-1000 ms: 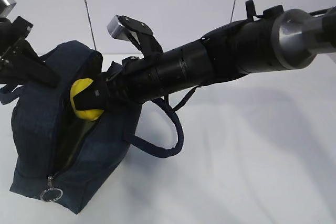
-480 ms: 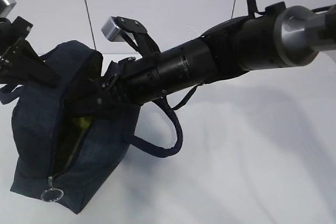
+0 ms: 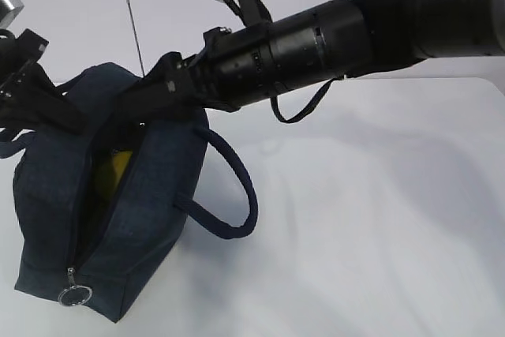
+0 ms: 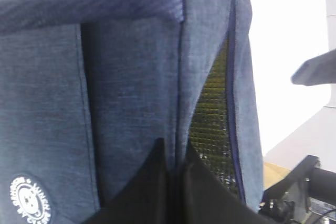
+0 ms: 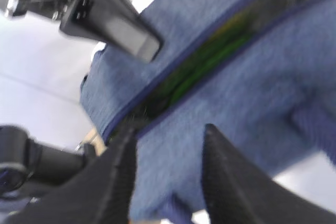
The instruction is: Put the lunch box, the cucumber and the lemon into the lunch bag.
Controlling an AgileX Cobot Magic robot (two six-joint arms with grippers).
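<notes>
Nearest me the lunch bag (image 3: pixel 118 219) sits on the white bench (image 3: pixel 371 226), zip open, lemon (image 3: pixel 118 165) showing yellow down inside. Right end effector (image 5: pixel 168 174) hangs just above the opening, fingers spread wide, nothing in them. Further back the left end effector (image 4: pixel 176 174) is pinched tight on the bag's fabric edge beside the opening.

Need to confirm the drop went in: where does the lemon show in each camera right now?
Exterior view: the lemon is a yellow patch inside the lunch bag, left of centre, seen through the open zipper slot.
Left wrist view: not clearly in it; only a yellowish tint behind the bag's mesh.
Right wrist view: blurred yellow-green in the slot, not clearly the lemon.
Shared landmark: the bag's open zipper slot, visible in all three.
</notes>
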